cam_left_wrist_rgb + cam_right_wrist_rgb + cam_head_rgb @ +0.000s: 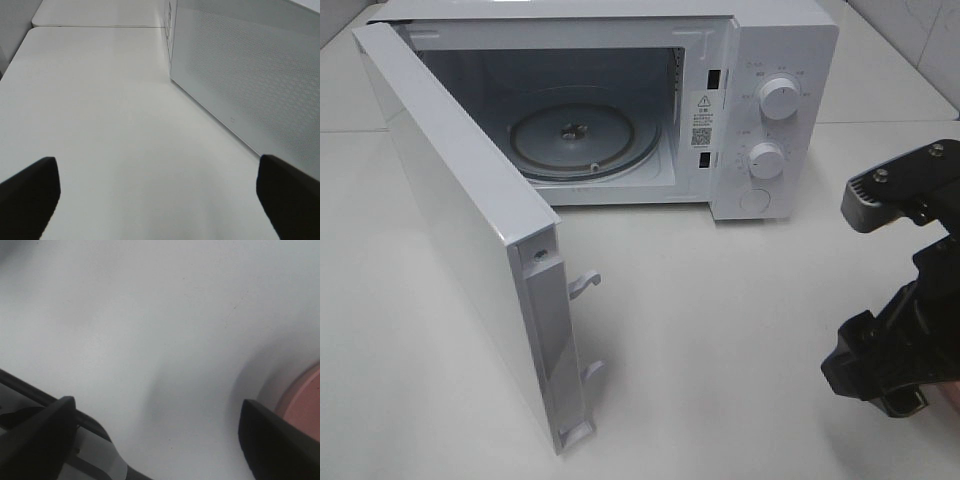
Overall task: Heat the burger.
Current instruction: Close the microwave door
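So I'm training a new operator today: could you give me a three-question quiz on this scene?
1. True or false: the microwave door stands open.
2. What lies on the glass turntable? A) a burger B) a pink plate C) nothing
3. Fill in: the right hand has its fingers spread, holding ____.

Key: 1 true; 2 C; 3 nothing.

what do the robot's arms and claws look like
The right arm is black, blocky moulded plastic with ribbed edges and small silver screws. Both claws have broad, flat, matte black fingers: the left claw and the right claw. No cables or markings show.
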Robot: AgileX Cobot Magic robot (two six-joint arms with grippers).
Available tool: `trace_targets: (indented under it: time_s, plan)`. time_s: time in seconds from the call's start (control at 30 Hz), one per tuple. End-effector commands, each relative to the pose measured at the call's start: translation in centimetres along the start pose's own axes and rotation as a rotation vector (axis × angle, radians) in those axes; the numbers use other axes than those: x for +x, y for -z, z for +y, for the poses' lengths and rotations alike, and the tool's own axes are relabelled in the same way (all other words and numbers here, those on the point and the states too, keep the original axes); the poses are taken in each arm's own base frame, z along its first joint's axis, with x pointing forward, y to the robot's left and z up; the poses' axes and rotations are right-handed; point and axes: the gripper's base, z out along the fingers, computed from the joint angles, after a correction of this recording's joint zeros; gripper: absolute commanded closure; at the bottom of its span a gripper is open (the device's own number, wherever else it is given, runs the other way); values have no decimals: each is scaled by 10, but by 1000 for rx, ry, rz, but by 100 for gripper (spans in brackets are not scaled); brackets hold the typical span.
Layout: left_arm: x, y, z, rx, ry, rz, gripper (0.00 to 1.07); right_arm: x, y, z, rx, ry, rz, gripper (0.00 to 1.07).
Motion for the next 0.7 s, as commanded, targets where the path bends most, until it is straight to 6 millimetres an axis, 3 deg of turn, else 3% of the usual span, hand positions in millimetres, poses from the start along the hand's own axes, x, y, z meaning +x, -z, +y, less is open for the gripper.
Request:
trace_targets:
  time_s: [0.03,0.07,0.27,0.5,0.7]
  plan:
    - [1,0,0,-6,1,-3,6,3,10,-2,-1,8,-28,31]
    - [1,0,0,-5,1,-3,6,6,23,-4,-6,16,-101,31]
    - [1,0,0,-5,1,-3,6,23,57,-9,-5,54,-244,29]
    - [1,0,0,-5,1,-3,6,44,81,-14,-1,17,-315,28]
    - [1,0,0,-5,1,-3,6,70,98,-30,88,-121,-365,31]
